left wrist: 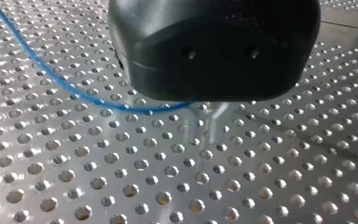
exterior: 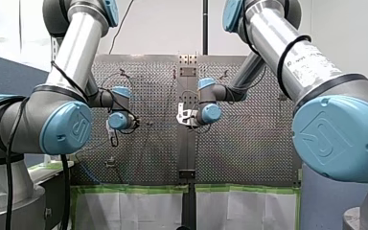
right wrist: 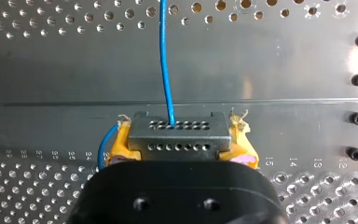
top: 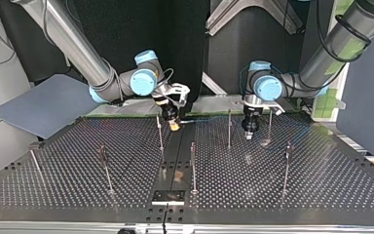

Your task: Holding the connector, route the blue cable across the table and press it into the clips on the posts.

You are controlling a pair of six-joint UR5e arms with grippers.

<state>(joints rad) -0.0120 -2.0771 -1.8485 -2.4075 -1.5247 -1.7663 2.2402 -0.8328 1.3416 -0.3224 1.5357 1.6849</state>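
My right hand [top: 174, 125] clamped the dark grey rectangular connector [right wrist: 177, 136] between yellow pads, over the perforated metal tabletop [top: 78, 161] at the top view's far middle. The thin blue cable [right wrist: 165, 60] ran to my left hand [left wrist: 207, 128], whose hold I could not tell. Slack would probably snag the thin metal posts [top: 229, 127] instead of seating.

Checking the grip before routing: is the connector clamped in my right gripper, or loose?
Clamped: the connector sits squeezed between the right gripper's yellow pads.

Perforated metal counter [top: 68, 185], thin posts [top: 193, 168] standing on it.
A plain strip [top: 175, 146] runs down its middle; the blue cable [left wrist: 81, 96] crosses the holes.
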